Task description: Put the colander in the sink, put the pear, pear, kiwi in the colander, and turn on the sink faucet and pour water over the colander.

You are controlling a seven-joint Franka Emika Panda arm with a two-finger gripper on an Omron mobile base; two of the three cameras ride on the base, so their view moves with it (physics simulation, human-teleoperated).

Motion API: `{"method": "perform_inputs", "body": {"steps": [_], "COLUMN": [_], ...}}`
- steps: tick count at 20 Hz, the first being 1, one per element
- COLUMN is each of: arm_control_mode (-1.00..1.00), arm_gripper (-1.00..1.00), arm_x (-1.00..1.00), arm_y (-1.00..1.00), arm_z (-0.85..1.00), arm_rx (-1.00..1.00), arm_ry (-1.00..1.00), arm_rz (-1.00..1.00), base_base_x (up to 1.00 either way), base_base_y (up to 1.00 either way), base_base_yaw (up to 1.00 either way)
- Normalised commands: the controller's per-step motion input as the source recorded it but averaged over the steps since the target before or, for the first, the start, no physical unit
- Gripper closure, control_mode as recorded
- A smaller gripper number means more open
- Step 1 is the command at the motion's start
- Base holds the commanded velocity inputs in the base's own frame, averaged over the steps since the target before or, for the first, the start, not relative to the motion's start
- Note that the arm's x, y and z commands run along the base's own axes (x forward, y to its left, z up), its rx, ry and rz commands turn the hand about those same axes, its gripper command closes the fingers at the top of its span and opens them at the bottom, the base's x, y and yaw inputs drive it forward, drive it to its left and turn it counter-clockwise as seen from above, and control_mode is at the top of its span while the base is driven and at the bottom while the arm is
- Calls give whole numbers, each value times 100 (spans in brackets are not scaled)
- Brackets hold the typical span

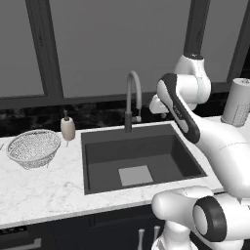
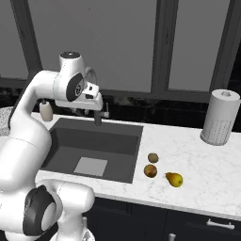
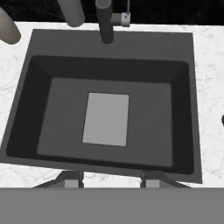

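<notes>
While the round white-silver mesh colander (image 1: 33,148) sits on the marble worktop (image 1: 44,190) left of the empty dark-grey sink (image 1: 141,161), the gripper (image 3: 110,178), jaws released and empty, should swing left and grasp its rim squarely.
</notes>
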Motion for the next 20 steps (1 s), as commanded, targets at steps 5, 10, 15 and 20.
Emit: {"method": "perform_inputs", "body": {"steps": [5,10,15,20], "arm_control_mode": [-100,-100,-100,-100], "arm_gripper": [-100,-100,-100,-100], "arm_x": [-17,-49,-60,-35], "arm_y": [37,87,89,66], "arm_z": [-3,-21,-35,-41], "arm_rx": [0,1,6,7], "arm_ry": [-6,-18,-6,0], "arm_rz": [-1,0,-1,-3], "base_base_x": [0,0,0,0], "base_base_y": [0,0,0,0], "base_base_yaw": [0,0,0,0]}}
